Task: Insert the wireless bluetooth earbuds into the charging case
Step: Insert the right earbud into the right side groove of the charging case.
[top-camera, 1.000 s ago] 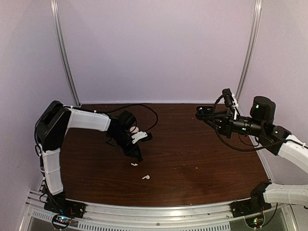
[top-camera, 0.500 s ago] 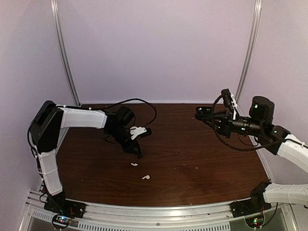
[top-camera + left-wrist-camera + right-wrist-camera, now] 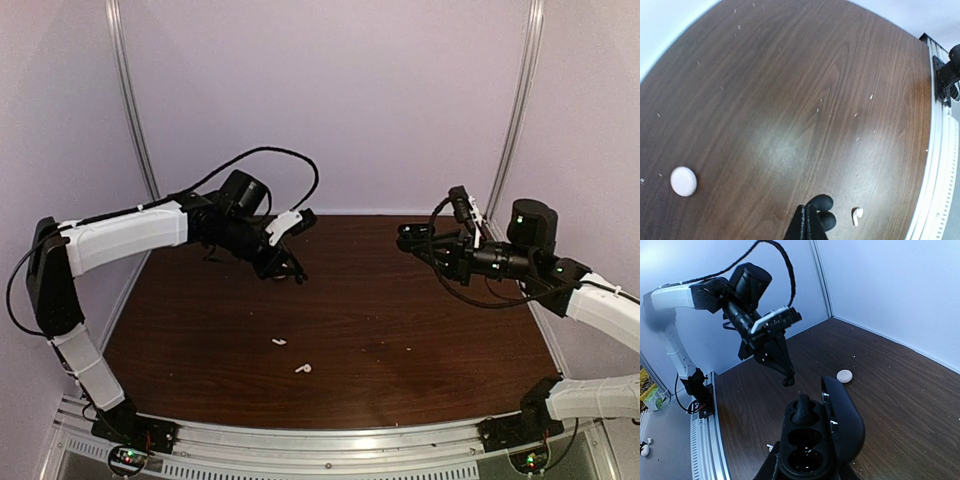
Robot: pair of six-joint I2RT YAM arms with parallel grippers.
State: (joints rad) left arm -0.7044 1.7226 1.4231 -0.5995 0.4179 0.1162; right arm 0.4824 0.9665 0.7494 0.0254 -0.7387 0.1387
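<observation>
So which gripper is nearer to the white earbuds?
Left. The left gripper, holding a black earbud, hangs just beyond the white earbuds; the right gripper, holding the charging case, is raised far to their right.

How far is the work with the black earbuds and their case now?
Done: the charging case is open in the right gripper, and the first earbud seems to sit in its far socket. In hand: the left gripper holds the second earbud clear of the case. Left: seating it in an empty socket.
</observation>
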